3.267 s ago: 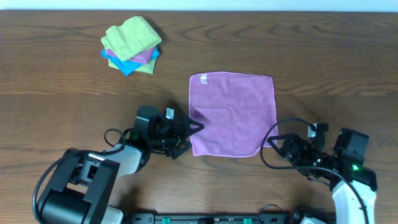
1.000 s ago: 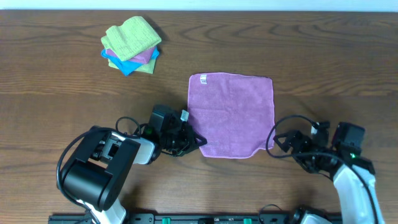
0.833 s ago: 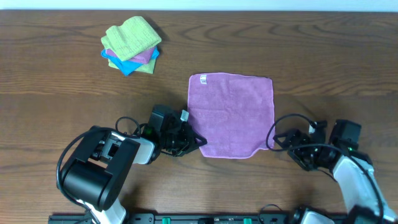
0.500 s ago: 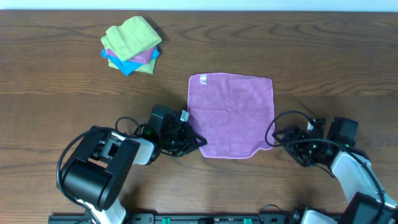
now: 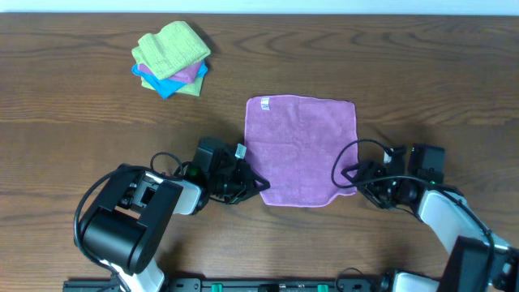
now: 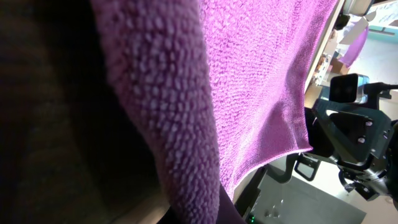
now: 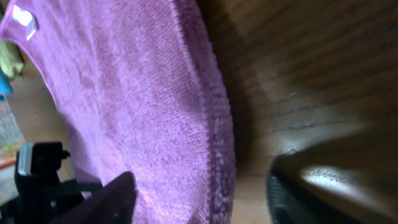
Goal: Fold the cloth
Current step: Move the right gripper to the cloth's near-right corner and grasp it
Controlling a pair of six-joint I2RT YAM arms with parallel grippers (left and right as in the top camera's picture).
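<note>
1. Overhead view: the right tool [image 5: 349, 174] has slid in from the right to the near right corner of the cloth [image 5: 302, 150]; its jaws are narrowing but still gapped, straddling the hem, with nothing gripped
2. The left tool [image 5: 261, 183] has moved in and is now clamped shut on the near left corner
3. The first fold looks close: both near corners should soon be held, while the cloth lies flat and unfolded mid-tabletop
4. The dark wood-grain tabletop [image 5: 81, 138] has a pile of cloths [image 5: 172, 57] well apart at far left; only a pale strip of the room shows beyond
</note>
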